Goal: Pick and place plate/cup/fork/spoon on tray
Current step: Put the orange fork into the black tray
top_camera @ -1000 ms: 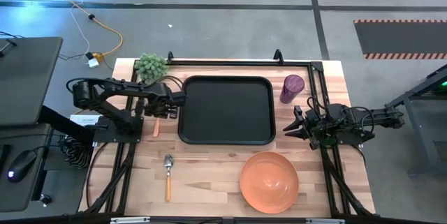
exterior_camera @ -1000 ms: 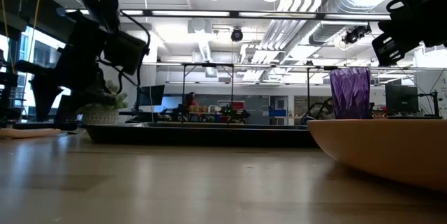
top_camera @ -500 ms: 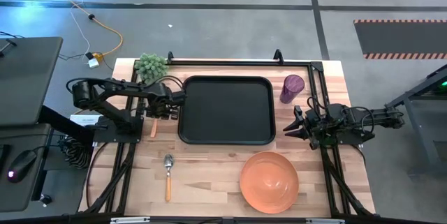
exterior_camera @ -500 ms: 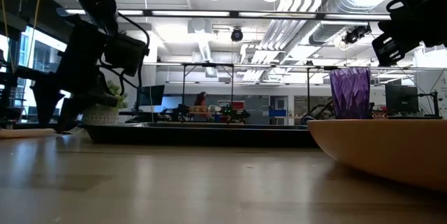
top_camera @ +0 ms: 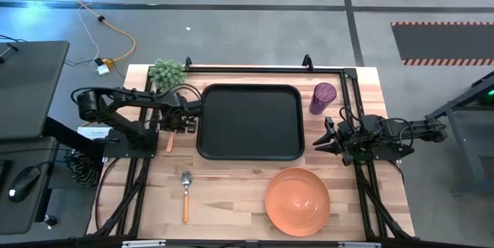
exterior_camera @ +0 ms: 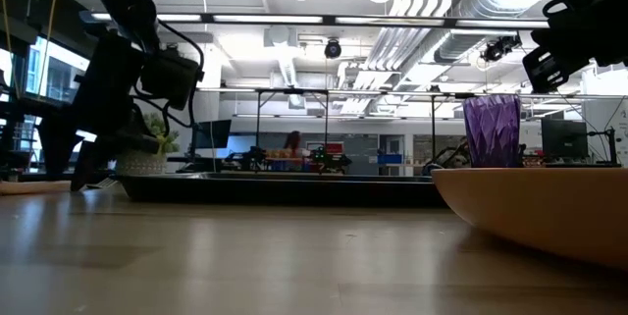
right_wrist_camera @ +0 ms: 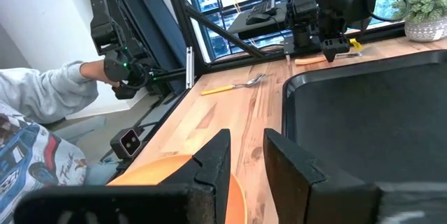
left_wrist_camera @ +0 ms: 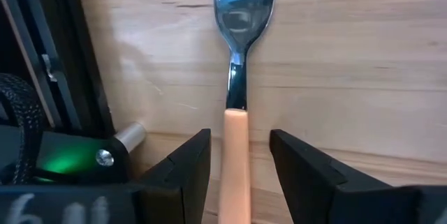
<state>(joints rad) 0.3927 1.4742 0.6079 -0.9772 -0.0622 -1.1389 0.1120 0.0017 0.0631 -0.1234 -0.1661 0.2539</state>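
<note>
The big black rectangular tray [top_camera: 249,121] lies mid-table — the small orange-pink-handled metal fork [top_camera: 170,138] just left of it, the translucent purple plastic tumbler [top_camera: 323,97] just right. In front lie the yellow-handled metal spoon [top_camera: 186,194] to the left and the large round orange plastic plate [top_camera: 298,201] to the right — both on the wooden table [top_camera: 231,194].

Both arms are dark, near-black jointed limbs with thin black cables looping along their links. The left gripper [left_wrist_camera: 236,161] has two matte black, wedge-shaped fingers, with a silver cylindrical fitting, a glowing green light and a braided black cable beside them. The right gripper [right_wrist_camera: 244,158] has similar blocky black fingers.
</note>
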